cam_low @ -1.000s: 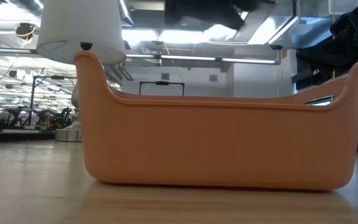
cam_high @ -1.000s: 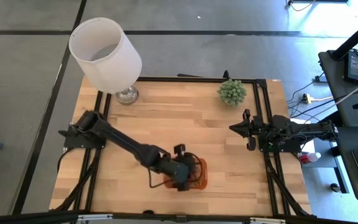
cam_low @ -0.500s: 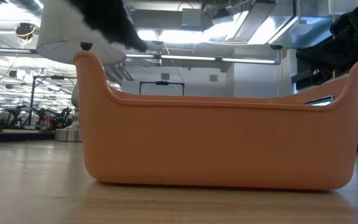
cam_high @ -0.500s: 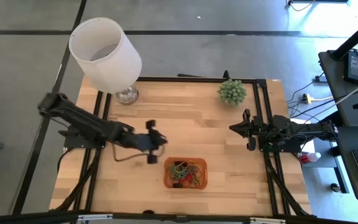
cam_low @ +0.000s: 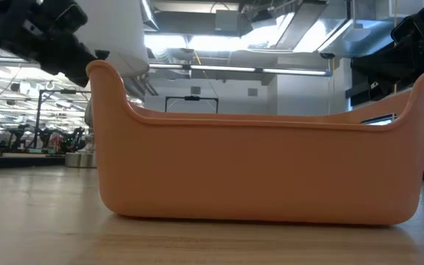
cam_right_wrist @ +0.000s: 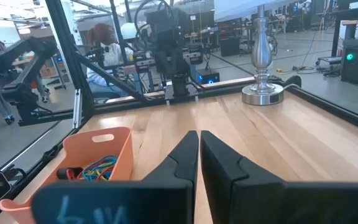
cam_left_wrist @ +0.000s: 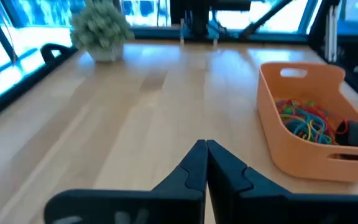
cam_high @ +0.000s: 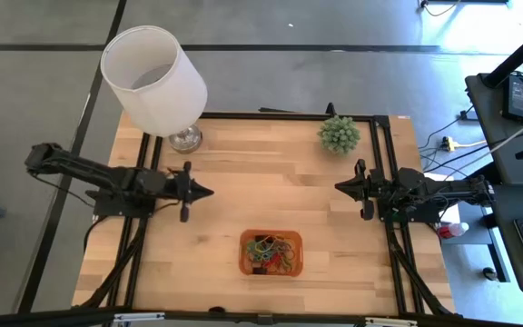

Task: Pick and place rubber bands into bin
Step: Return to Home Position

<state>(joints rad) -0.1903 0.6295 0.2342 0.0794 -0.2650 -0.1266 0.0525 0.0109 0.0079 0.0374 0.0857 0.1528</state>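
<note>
The orange bin (cam_high: 271, 253) stands on the table near its front edge, filling the low view (cam_low: 263, 162). Rubber bands (cam_high: 273, 252) in green, red, yellow and blue lie heaped inside it (cam_left_wrist: 303, 118) (cam_right_wrist: 98, 167). My left gripper (cam_high: 207, 192) hovers shut and empty over the table's left side, well left of and beyond the bin. My right gripper (cam_high: 339, 187) is shut and empty at the table's right side.
A white lampshade on a chrome base (cam_high: 154, 80) stands at the far left corner. A small green potted plant (cam_high: 339, 134) sits at the far right. Bare wood (cam_high: 271, 182) lies between the two grippers. A person sits beyond the table in the right wrist view (cam_right_wrist: 101, 53).
My left gripper has drawn back from over the bin toward the table's left edge and somewhat farther from the front, the arm folding in, and it has shut with nothing in it. The bin and the bands stay where they were.
</note>
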